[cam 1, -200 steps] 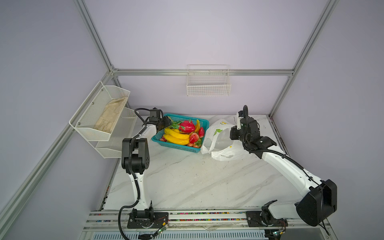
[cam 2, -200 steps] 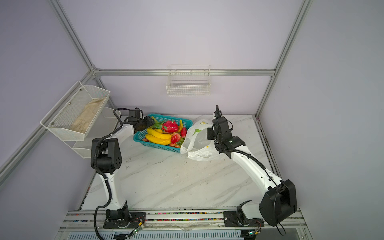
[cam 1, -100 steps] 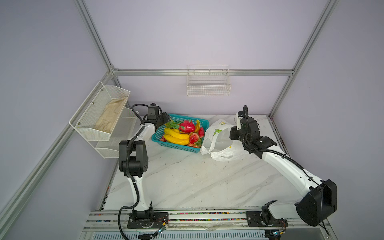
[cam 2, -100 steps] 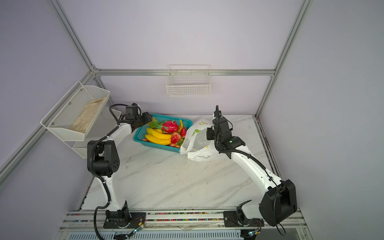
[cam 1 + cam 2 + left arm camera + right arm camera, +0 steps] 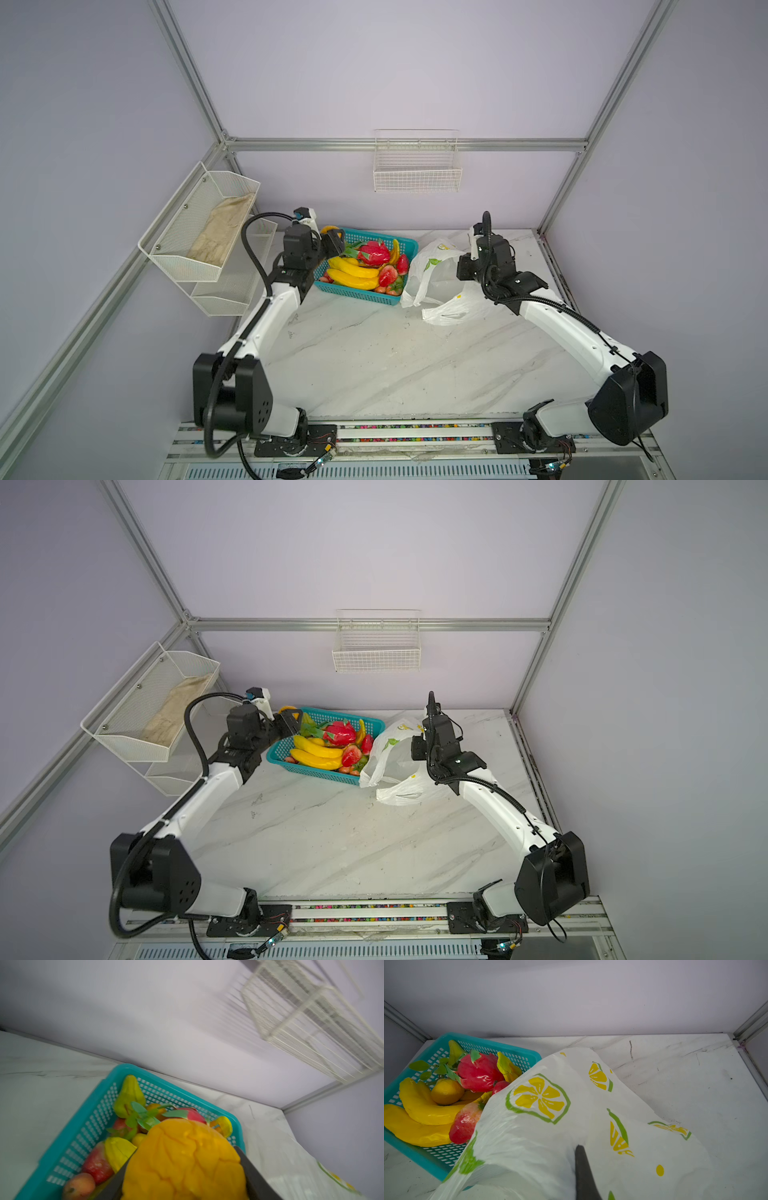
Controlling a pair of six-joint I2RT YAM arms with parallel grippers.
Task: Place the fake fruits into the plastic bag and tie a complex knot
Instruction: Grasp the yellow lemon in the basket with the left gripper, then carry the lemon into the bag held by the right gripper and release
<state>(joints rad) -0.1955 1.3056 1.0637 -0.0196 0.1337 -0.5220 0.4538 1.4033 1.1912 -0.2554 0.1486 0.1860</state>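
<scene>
Marble table (image 5: pixel 374 353): teal basket (image 5: pixel 357 293) holds bananas (image 5: pixel 353 272), dragon fruit (image 5: pixel 374 252), strawberries (image 5: pixel 387 275).

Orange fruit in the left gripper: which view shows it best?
Left wrist: the orange fruit fills the bottom centre of the frame, clamped in the left gripper. Both top views show just a sliver. Right wrist misses it.

The left claw (image 5: pixel 335 246) holds an orange fruit (image 5: pixel 328 229) over the teal basket (image 5: pixel 358 293) beside the plastic bag (image 5: pixel 434 268).
</scene>
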